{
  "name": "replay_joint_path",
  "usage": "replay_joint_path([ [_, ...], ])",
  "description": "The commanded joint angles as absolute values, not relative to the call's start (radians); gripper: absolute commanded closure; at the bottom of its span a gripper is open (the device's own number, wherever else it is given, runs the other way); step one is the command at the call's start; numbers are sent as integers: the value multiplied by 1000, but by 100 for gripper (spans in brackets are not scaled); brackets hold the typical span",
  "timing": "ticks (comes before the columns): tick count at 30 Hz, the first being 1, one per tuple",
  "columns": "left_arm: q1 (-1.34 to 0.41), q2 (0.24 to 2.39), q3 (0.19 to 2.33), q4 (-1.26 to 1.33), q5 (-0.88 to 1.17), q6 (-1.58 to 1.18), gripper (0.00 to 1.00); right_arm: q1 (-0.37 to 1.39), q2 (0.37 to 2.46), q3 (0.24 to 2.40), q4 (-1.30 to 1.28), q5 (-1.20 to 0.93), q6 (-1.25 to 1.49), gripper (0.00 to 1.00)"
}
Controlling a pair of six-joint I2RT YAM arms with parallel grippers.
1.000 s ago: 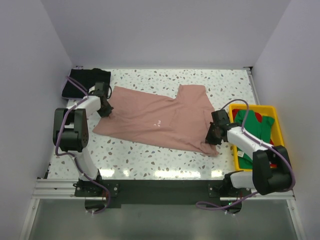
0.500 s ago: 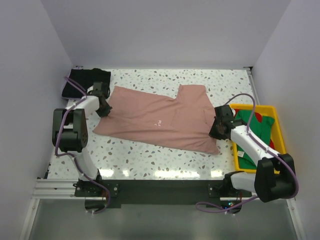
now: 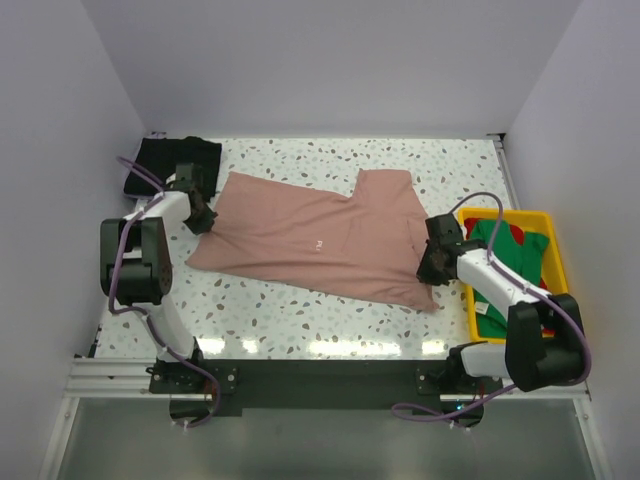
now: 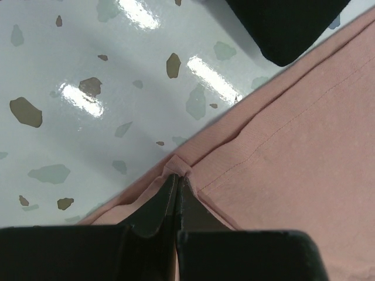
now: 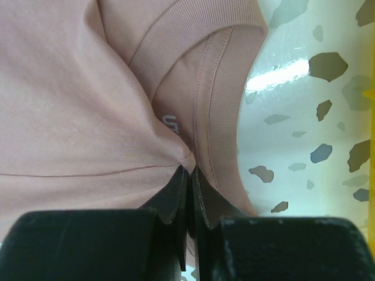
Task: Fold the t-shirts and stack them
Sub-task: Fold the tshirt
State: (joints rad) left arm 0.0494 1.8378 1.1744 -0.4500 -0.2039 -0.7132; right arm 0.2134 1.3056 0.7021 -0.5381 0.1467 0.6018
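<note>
1. A yellow bin [image 3: 530, 214] sits at the right edge of the speckled table [image 3: 300, 310]. I see a green t-shirt [image 3: 530, 258] and a red one [image 3: 517, 232] bunched inside it.
2. The right arm [image 3: 490, 284] lies across the bin's left rim.
3. A black t-shirt [image 3: 160, 160] lies well apart from the bin, at the table's far corner on the opposite side.
4. The dusty-pink t-shirt [image 3: 320, 235] lies partly folded on the table just beside the bin, on the bin's left.
5. Its long axis runs across the table toward the bin, slightly slanted. The ribbed collar [image 5: 193, 29] end points at the bin and the hem end points away. One sleeve sticks out toward the far edge.
6. The right gripper [image 3: 432, 268] sits between the bin and the shirt, its jaws pressed together and pinching cloth beside the collar.
7. The left gripper [image 3: 200, 215] sits at the shirt's end farthest from the bin. Its jaws are closed on a small fold of the hem edge, and the black t-shirt lies just beyond it.
</note>
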Motion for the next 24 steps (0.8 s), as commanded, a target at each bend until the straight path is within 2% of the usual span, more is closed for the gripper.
replay_joint_path([
  [1,77,1790,1210,-405,-195,-693,100,203,1324,690,-512,153,594,95],
  [6,90,1784,1223,-377,-144,-678,99,204,1339,687,-500,141,588,86],
  [9,91,1778,1224,-354,-106,-663,90,204,1341,690,-494,129,578,77],
  [12,91,1761,1223,-342,-78,-653,71,206,1332,698,-489,118,560,65],
  [13,91,1749,1221,-342,-72,-650,61,206,1318,706,-492,114,557,60],
  [16,91,1727,1215,-350,-68,-647,52,221,1284,725,-502,113,532,52],
  [18,91,1701,1204,-362,-66,-649,52,244,1276,755,-511,139,519,52],
  [24,80,1594,1068,-384,-95,-676,61,339,1325,848,-499,153,502,51],
])
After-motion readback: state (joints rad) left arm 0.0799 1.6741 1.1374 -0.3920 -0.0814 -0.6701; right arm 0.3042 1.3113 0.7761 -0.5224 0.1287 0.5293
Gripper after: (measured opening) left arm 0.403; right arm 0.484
